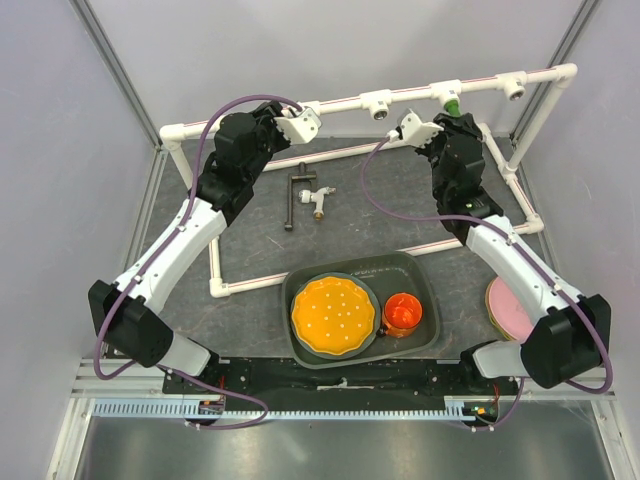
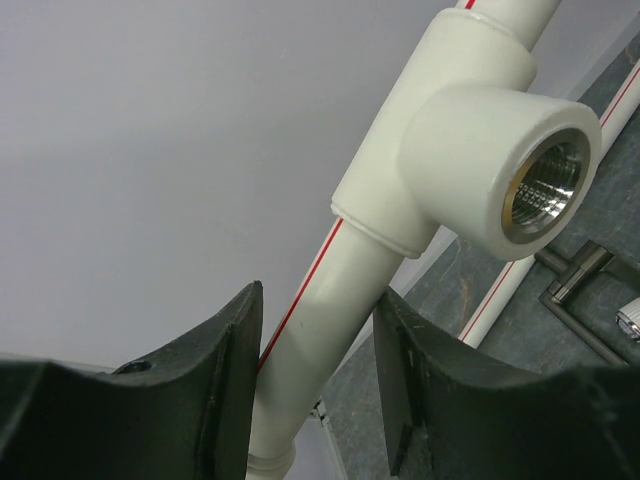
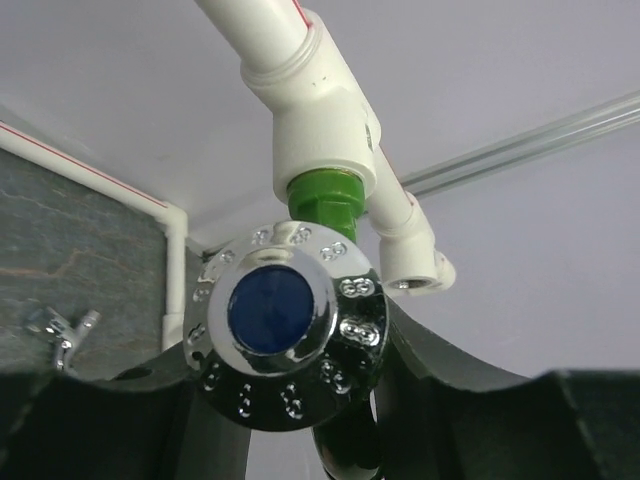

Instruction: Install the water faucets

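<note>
Pinches the tee-seated green faucet (image 3: 286, 318) in the right gripper (image 3: 295, 365), straddles the pipe (image 2: 322, 290) with the left gripper (image 2: 318, 335), grip unclear, leaves the black-handled faucet (image 1: 303, 181) lying uninstalled.

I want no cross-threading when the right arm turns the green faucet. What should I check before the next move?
1. Green faucet entered in its tee socket: ok, the green neck goes into the socket.
2. Faucet fully seated: cannot tell; some green shows below the socket.
3. Right gripper closed on the green faucet: ok, its fingers flank it closely.
4. Left gripper bracing the pipe: it straddles the pipe; firm contact, cannot tell.
5. Next empty socket free, thread visible: ok.
6. Black-handled silvery faucet lying inside the frame: ok.
</note>
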Controlling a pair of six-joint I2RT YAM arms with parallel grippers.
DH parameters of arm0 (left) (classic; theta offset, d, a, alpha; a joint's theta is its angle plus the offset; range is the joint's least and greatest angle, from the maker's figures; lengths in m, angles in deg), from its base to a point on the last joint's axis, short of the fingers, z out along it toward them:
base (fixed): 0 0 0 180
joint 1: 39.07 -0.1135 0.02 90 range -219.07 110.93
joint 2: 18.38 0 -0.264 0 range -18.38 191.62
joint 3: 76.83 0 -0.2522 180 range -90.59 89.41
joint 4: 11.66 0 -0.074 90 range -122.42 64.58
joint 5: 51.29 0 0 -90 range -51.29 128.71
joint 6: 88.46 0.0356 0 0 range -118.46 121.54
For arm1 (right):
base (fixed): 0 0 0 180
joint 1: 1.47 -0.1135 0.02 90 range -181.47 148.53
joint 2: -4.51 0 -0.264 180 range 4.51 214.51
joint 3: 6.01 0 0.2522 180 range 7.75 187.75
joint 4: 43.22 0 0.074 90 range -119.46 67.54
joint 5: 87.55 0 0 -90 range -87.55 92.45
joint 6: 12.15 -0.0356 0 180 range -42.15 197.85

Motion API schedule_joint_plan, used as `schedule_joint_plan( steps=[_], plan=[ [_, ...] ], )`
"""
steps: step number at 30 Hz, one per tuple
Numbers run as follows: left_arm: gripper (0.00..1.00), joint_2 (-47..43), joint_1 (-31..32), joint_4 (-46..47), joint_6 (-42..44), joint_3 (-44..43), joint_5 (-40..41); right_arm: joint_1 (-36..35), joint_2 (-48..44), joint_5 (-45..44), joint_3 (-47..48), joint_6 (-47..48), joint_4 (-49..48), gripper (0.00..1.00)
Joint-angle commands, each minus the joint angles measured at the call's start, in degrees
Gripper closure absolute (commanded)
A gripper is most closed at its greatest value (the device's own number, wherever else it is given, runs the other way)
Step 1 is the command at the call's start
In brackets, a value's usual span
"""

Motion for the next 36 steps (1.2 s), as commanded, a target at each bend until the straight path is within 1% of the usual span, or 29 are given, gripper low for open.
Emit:
schedule_joint_plan(
  steps=[1,3,4,6,7,9,10,14,17,24,27,29,30,31,32,34,35,36],
  plan=[
    [0.98,-0.18,2.25,-5.43,-4.37,1.79,-2.98,-0.06,-1.97,-3.41,4.05,-33.61,-3.08,1.00],
    [0.98,-0.27,2.25,-5.34,-4.37,1.88,-2.89,0.03,-2.06,-4.55,5.02,-40.20,-2.46,1.00],
    [0.98,-0.27,2.33,-5.25,-4.37,1.88,-2.89,0.03,-2.15,-5.08,5.20,-46.41,-1.93,1.00],
    [0.98,-0.53,2.42,-5.25,-4.28,1.97,-2.98,0.38,-2.24,-5.70,5.46,-51.80,-1.40,1.00],
    [0.98,-0.53,2.42,-5.17,-4.20,1.97,-2.89,0.56,-2.15,-5.61,5.64,-57.66,-0.79,1.00],
    [0.98,-0.53,2.51,-5.08,-4.28,2.05,-2.98,1.35,-2.06,-5.00,5.73,-62.97,-0.52,1.00],
    [0.98,-0.62,2.60,-5.16,-4.20,2.05,-2.98,1.70,-2.06,-4.56,5.73,-68.21,-0.17,1.00],
    [0.98,-0.62,2.78,-4.99,-4.20,2.14,-2.98,4.16,-1.89,-2.01,6.16,-79.04,-0.08,1.00],
    [0.98,-0.71,2.86,-4.82,-4.11,2.23,-2.89,4.69,-1.53,-1.48,6.69,-81.18,-0.87,1.00],
    [0.98,-0.62,2.86,-4.73,-4.02,2.32,-2.81,5.04,-2.50,-0.96,8.36,-80.57,-1.05,1.00],
    [0.98,-0.71,2.86,-4.73,-4.02,2.32,-2.81,4.96,-2.85,0.45,9.59,-79.08,0.35,1.00],
    [0.98,-0.97,2.95,-4.81,-4.02,2.32,-2.72,5.04,-3.64,3.78,9.94,-74.44,0.36,1.00],
    [0.98,-0.97,3.04,-4.73,-4.02,2.32,-2.63,4.96,-3.64,4.66,10.64,-72.51,0.97,0.95],
    [0.98,-1.06,2.95,-4.73,-3.93,2.32,-2.63,5.04,-3.73,5.46,11.34,-69.18,3.58,0.86],
    [0.98,-1.06,2.95,-4.81,-3.93,2.32,-2.54,5.04,-3.90,7.64,12.48,-66.88,4.74,0.71],
    [0.98,-1.06,2.95,-4.73,-3.93,2.32,-2.63,4.96,-5.13,9.50,12.76,-63.45,6.85,0.54],
    [0.98,-0.97,2.95,-4.73,-3.93,2.32,-2.63,5.04,-5.48,10.99,13.28,-60.21,7.47,0.39],
    [0.98,-1.06,3.04,-4.81,-3.93,2.32,-2.72,5.13,-6.01,11.87,13.55,-58.53,8.35,0.33]
  ],
)
